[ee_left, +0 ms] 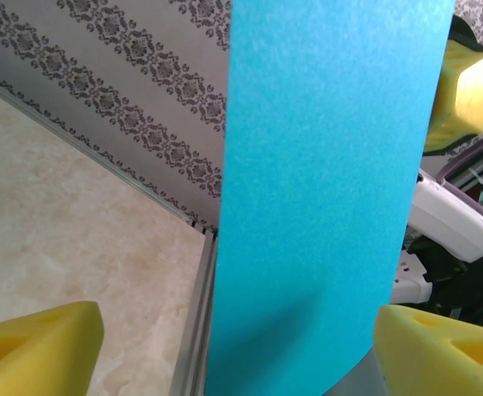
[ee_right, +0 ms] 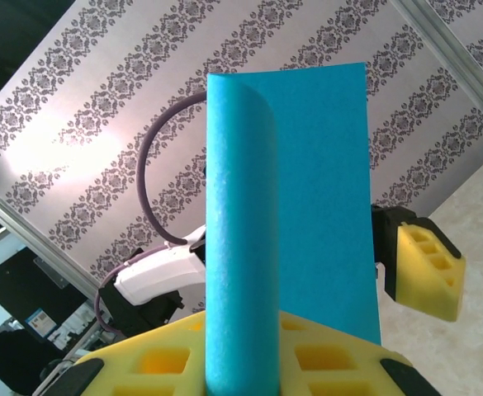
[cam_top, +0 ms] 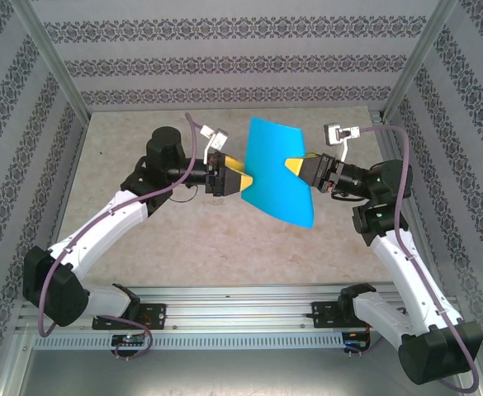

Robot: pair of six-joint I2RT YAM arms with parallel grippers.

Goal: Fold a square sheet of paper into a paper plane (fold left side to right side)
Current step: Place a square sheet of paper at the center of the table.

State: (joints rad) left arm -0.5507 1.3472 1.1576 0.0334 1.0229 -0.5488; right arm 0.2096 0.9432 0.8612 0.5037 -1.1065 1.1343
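Observation:
The square sheet of paper, bright cyan-blue, hangs in the air above the table, bowed into a curve with no crease showing. My right gripper is shut on its right edge; in the right wrist view the sheet rises from between the yellow pads of the right gripper, one side curled over. My left gripper is open at the sheet's left edge. In the left wrist view its yellow fingers stand wide apart, the sheet between them nearer the right one.
The beige marbled table top lies below both arms. Patterned walls and metal frame posts close in the back and sides. A rail carrying the arm bases runs along the near edge.

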